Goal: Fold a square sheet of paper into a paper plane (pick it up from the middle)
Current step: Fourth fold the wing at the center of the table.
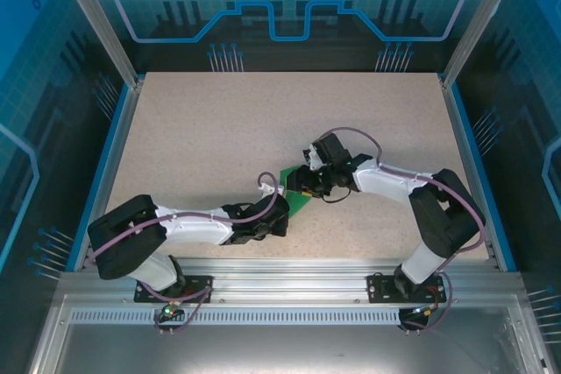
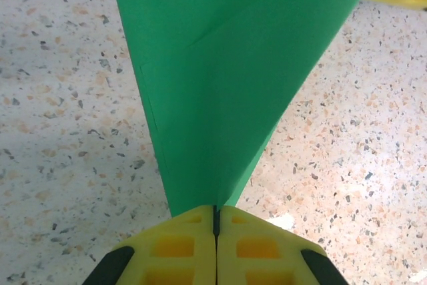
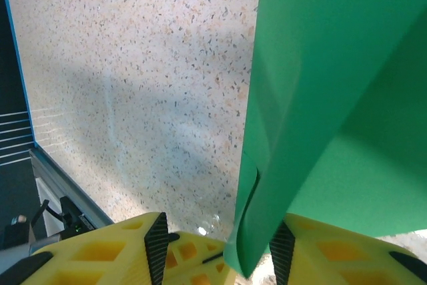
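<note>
The green sheet of paper (image 1: 295, 204) is folded and held up off the table between the two grippers. In the left wrist view the paper (image 2: 233, 65) narrows to a point at my left gripper (image 2: 216, 221), whose yellow jaws are shut on that end with no gap. In the right wrist view a folded edge of the paper (image 3: 320, 98) hangs between the fingers of my right gripper (image 3: 220, 231). Those jaws stand apart, and the paper lies close to the right pad (image 3: 283, 248), away from the left one. From above, the left gripper (image 1: 282, 208) and right gripper (image 1: 303, 184) meet at the paper.
The speckled tabletop (image 1: 219, 137) stretches out behind and to the left of the grippers. A blue rim (image 1: 112, 159) and an aluminium frame border it. The table's edge and dark wall show at the left of the right wrist view (image 3: 13, 131).
</note>
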Controlling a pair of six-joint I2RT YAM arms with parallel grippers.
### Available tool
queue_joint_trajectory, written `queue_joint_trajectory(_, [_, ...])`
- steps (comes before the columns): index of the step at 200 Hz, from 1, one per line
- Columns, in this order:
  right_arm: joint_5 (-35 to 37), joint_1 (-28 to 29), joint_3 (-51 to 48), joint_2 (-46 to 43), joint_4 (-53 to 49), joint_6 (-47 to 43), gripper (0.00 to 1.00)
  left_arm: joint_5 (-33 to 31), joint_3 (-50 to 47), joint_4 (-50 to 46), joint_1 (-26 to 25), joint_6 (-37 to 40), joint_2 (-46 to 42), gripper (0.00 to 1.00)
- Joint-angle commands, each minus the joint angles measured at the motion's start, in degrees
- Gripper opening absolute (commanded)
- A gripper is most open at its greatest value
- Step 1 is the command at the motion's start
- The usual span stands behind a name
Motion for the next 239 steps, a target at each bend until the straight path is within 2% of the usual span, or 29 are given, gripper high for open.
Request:
queue_joint_trajectory(1, [-1.46, 1.59, 2.62, 2.33, -2.08, -0.61, 0.45, 1.81, -0.09, 1.35, 0.26, 1.64, -1.19, 0.08])
queue_joint_trajectory(9, [-1.17, 1.78, 2.93, 2.88, -2.39, -0.37, 0.42, 1.4, -0.02, 0.85, 0.31, 1.61, -1.3, 0.09])
queue_joint_trajectory(31, [-0.34, 1.78, 3.51, 3.72, -3.4, -0.22, 0.27, -0.16, 0.2, -0.98, 0.24, 1.46, -1.75, 0.15])
queue_joint_trajectory(38, [0.2, 1.95, 3.86, 3.92, -4.2, -0.42, 0.24, -0.53, 0.32, -1.41, 0.3, 1.3, -1.85, 0.22])
queue_joint_trajectory(60, [1.81, 2.09, 4.65, 4.09, -6.08, -1.14, 0.17, -1.92, 1.16, -3.61, 0.08, 1.46, -1.59, 0.29])
queue_joint_trajectory(81, [2.84, 2.13, 5.06, 4.29, -7.35, -1.79, 0.12, -3.5, 2.19, -5.26, -0.57, 2.05, -1.18, 0.32])
queue_joint_trajectory(140, [2.41, 2.19, 5.92, 4.89, -8.26, -2.18, 0.11, -9.06, 8.73, -11.09, -4.02, 3.83, 3.78, 0.38])
queue_joint_trajectory(192, [2.29, 2.21, 6.46, 4.8, -8.7, -2.29, 0.11, -14.87, 12.06, -16.85, -5.17, 1.51, 6.65, 0.39])
queue_joint_trajectory(239, [2.48, 2.21, 6.39, 4.63, -8.79, -2.21, 0.11, -15.6, 12.73, -17.51, -5.62, 1.63, 7.53, 0.36])
